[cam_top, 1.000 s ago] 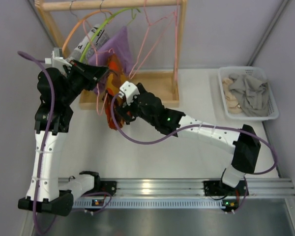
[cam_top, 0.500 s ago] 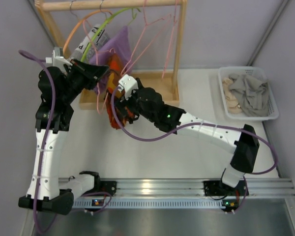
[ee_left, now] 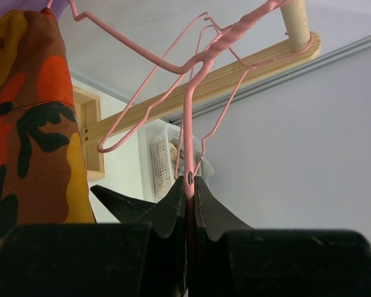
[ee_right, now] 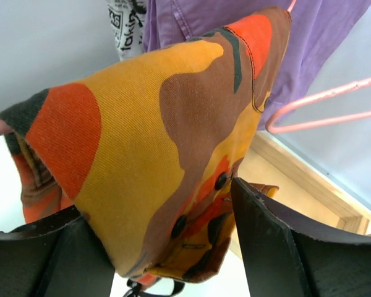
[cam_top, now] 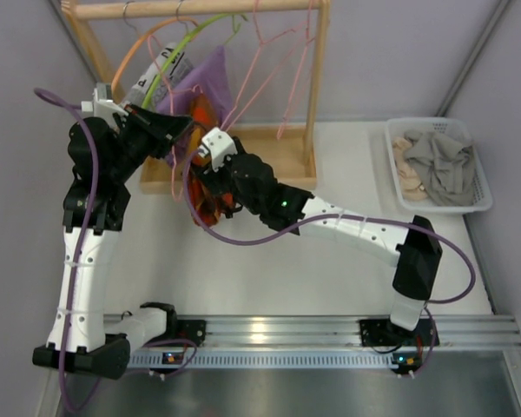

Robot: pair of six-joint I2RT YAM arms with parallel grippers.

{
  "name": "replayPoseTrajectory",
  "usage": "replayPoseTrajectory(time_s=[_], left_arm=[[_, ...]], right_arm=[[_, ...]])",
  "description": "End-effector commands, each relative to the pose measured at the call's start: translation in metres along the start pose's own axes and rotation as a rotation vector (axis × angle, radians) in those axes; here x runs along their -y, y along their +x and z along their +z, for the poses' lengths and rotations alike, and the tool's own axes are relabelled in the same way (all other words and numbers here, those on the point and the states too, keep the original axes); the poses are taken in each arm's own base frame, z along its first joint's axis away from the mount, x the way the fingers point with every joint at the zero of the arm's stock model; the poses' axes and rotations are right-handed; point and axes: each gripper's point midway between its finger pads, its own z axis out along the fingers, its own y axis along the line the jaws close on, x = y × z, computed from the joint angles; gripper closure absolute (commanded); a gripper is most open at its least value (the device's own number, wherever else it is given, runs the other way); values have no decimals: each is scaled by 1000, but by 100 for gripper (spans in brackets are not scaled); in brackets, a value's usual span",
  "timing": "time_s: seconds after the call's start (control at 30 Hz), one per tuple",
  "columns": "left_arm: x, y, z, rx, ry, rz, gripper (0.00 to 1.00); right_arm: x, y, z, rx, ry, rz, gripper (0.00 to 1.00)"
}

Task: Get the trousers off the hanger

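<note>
The trousers are orange, yellow and brown camouflage cloth, draped over a pink wire hanger below the wooden rail. My left gripper is shut on the hanger's pink wire, which runs up from between its jaws in the left wrist view. The trousers show at the left of that view. My right gripper is open, its two fingers on either side of the hanging trousers, near the buttoned waistband. In the top view its fingers are hidden against the cloth.
A purple garment and a printed white one hang on the same rail, with orange, green and more pink hangers. The rack's wooden post stands right of my arm. A white basket of grey cloth sits far right.
My right arm has moved up and left toward the rack, bringing its gripper around the trousers. The loose pink hangers have swung. The left arm has held still.
</note>
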Motion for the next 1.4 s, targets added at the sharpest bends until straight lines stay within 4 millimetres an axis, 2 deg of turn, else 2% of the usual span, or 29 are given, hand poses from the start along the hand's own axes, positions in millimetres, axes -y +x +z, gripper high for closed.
replayPoseTrajectory(time_s=[0.0,0.1,0.23,0.33,0.43,0.5,0.8,0.97,1.07,1.13,1.2,1.3,1.37], left_arm=[[82,-43,-26,171,268,87,100],[82,-43,-26,171,267,78,100],[81,-43,-25,171,265,76,100],[81,-43,-25,174,262,78,100],[81,-44,-25,177,262,78,100],[80,-44,-24,179,261,81,100],[81,-46,-22,182,264,79,100],[83,-45,-24,182,269,86,100],[84,-46,-25,183,272,84,100],[85,-45,-26,182,273,84,100],[86,-46,-28,185,277,86,100],[85,-46,-26,182,274,80,100],[85,-46,-26,184,274,80,100]], right_arm=[[8,-41,4,107,88,43,34],[10,-41,9,118,137,44,33],[1,-40,15,118,108,56,31],[-5,-48,12,131,92,55,29],[-13,-48,9,122,60,64,20],[-18,-48,5,113,26,80,18],[-25,-42,-8,87,-2,92,16],[-37,-34,-10,73,4,71,15],[-26,-37,-4,97,91,54,14],[-17,-31,3,91,145,52,14],[-10,-29,7,94,180,57,14],[-19,-30,11,97,134,59,17],[-19,-28,12,95,132,47,32]])
